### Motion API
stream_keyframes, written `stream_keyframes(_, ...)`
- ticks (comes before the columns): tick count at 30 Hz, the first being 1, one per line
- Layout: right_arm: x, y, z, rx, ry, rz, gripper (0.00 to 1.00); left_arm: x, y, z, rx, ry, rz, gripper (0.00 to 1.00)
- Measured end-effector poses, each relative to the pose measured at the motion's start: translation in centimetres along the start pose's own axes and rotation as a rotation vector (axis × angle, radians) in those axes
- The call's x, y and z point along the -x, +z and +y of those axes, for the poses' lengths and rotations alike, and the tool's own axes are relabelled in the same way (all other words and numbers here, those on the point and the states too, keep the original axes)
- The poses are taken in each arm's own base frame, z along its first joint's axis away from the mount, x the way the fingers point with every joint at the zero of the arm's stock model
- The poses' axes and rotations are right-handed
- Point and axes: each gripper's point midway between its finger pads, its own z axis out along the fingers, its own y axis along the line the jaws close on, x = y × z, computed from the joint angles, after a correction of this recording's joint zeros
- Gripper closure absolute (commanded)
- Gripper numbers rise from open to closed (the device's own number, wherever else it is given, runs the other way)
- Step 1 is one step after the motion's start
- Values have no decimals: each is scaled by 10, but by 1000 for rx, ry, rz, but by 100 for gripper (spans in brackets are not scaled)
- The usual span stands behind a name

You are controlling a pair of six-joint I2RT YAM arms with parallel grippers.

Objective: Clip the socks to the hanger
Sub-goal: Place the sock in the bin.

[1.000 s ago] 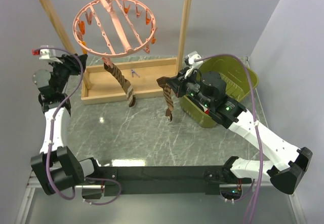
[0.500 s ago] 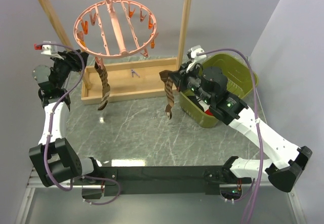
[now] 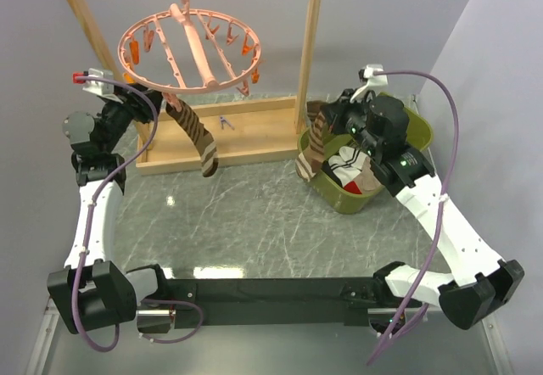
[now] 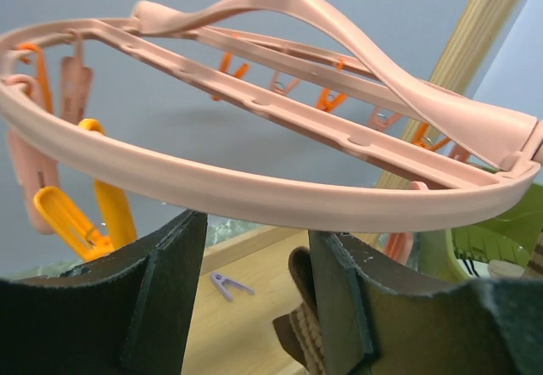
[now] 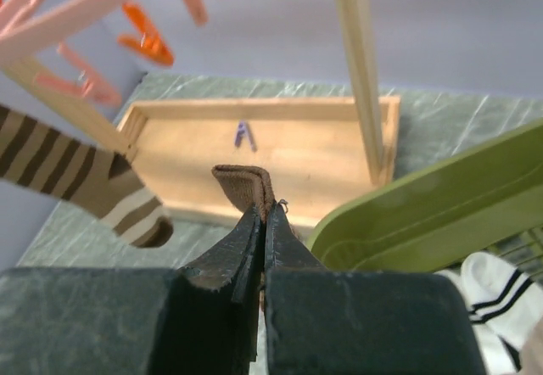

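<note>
The salmon-pink ring hanger (image 3: 193,80) hangs by its hook from the wooden rack's bar. One brown, tan-striped sock (image 3: 197,134) dangles from the ring's near left rim. My left gripper (image 3: 161,102) sits right under that rim. In the left wrist view its jaws (image 4: 254,252) stand open, with the rim (image 4: 254,195) crossing just above the tips and the sock's cuff (image 4: 307,324) beside the right finger. My right gripper (image 3: 329,120) is shut on the cuff of the second sock (image 3: 315,150), which hangs at the green basket's left edge. The pinched cuff (image 5: 244,181) shows above the closed tips (image 5: 263,209).
The light wooden rack (image 3: 311,44) stands on a tray base (image 3: 254,133) with a small purple clip (image 3: 225,122) lying in it. A green basket (image 3: 416,129) at the right holds white-black-red socks (image 3: 346,168). Orange and pink clips (image 4: 76,222) hang round the ring.
My right arm has carried its sock right and back, from over the table to the basket's left edge. The left gripper has risen under the ring. The ring and clipped sock have swung.
</note>
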Motion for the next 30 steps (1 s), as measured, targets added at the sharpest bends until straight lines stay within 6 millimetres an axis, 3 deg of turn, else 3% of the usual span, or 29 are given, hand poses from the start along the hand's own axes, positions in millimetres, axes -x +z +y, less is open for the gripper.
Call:
stream_keyframes(5, -33, -6, -12, -11, 37, 62, 100, -7, 5, -10, -17, -16, 15, 43)
stream_keyframes(12, -92, -9, -60, -162, 72, 178, 100, -10, 12, -25, -37, -22, 14, 43)
stream_keyframes(17, -117, -13, -79, -222, 86, 229, 100, -11, 13, -31, -36, -21, 20, 42)
stream_keyframes(25, -129, -12, -88, -247, 92, 264, 100, -14, 12, -29, -11, -17, 26, 42)
stream_keyframes(30, -127, -10, -74, -166, 96, 265, 100, -18, 12, -23, 25, -27, 39, 42)
